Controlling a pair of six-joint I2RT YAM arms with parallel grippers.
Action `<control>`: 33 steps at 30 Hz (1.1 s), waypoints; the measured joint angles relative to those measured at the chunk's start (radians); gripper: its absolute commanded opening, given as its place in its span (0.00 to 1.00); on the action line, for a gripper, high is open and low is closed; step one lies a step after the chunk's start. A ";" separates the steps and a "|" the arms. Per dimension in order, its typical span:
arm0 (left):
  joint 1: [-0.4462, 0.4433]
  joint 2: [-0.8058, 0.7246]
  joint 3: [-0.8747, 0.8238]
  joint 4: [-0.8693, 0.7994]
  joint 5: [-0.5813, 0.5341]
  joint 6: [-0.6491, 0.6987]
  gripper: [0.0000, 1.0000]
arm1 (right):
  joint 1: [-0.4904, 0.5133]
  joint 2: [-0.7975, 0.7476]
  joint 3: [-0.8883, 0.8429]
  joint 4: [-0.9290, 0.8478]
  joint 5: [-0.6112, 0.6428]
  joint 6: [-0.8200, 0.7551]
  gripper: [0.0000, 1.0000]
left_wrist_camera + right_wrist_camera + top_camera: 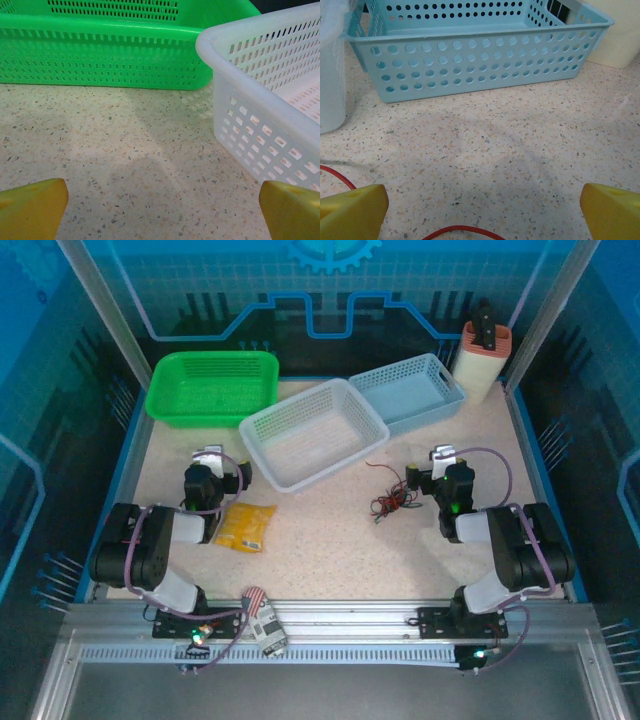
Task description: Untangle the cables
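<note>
The cables point(392, 495) lie in a small tangle of red and dark strands on the speckled table, just left of my right arm. In the right wrist view, a red cable point(460, 228) curves along the bottom edge between the yellow fingertips, and another red stretch shows at the far left. My right gripper point(440, 458) point(482, 210) is open, low over the table, with nothing between its fingers. My left gripper point(212, 458) point(162, 210) is open too, over bare table on the left side, far from the cables.
A green basket point(212, 416) point(100, 55), a white basket point(290, 400) point(250, 125) and a light blue basket point(400, 368) point(480, 65) stand across the back. A yellow packet point(246, 526) lies near the left arm. A beige container point(482, 360) stands back right.
</note>
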 measured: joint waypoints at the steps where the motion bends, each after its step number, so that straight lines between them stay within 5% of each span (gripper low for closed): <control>1: 0.000 0.000 0.000 0.000 0.000 0.000 0.99 | 0.000 0.000 0.000 0.000 0.000 0.000 1.00; 13: -0.005 -0.038 0.000 -0.044 -0.017 0.000 0.99 | 0.008 -0.014 0.000 -0.016 0.021 -0.002 1.00; 17: -0.071 -0.313 0.017 -0.251 -0.099 0.014 0.99 | 0.076 -0.196 0.026 -0.200 0.079 -0.009 0.98; 21: -0.121 -0.571 0.217 -0.565 -0.080 -0.029 0.91 | 0.089 -0.463 0.163 -0.505 0.047 0.109 0.93; 26: -0.146 -0.650 0.487 -0.902 0.124 -0.097 0.87 | 0.085 -0.614 0.359 -0.893 -0.057 0.288 0.85; 33: -0.294 -0.569 0.558 -1.252 0.433 -0.118 0.88 | 0.119 -0.686 0.398 -1.385 -0.191 0.516 0.82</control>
